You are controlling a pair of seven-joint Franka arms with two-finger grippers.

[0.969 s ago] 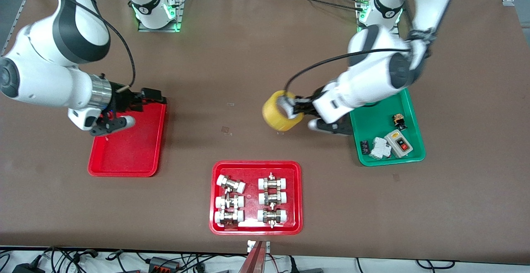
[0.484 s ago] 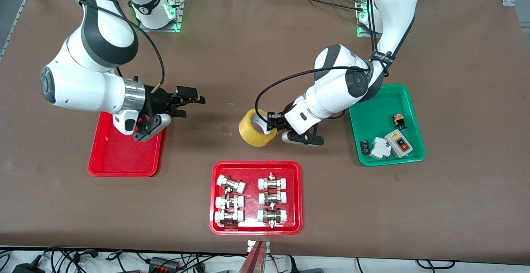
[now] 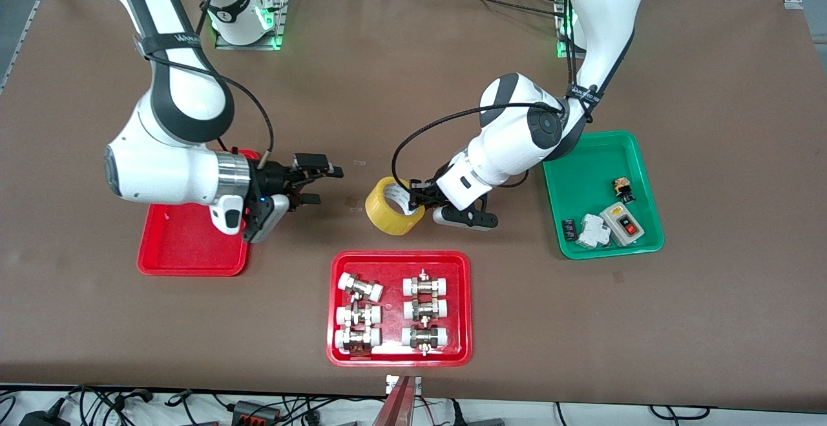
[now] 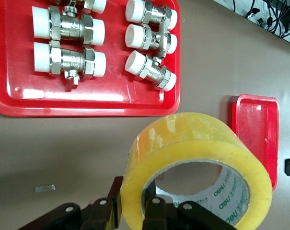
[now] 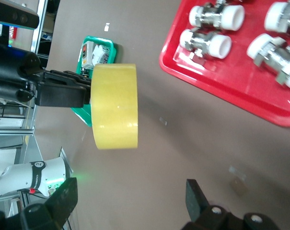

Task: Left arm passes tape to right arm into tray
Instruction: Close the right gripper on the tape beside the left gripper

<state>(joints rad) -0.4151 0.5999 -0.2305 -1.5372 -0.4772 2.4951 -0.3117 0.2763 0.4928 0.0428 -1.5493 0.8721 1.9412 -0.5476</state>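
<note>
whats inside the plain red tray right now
Nothing shows on the bare floor of the plain red tray. The right arm covers its end farther from the front camera, so that part cannot be checked. The tape is in the left gripper.

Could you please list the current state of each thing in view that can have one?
tape: held upright in the air by the left pincer, one finger through its core.
right pincer: open, over bare table, facing the tape.
tray: nothing visible in it.
red tray with fittings: holds six fittings.
green tray: holds small electrical parts.
</note>
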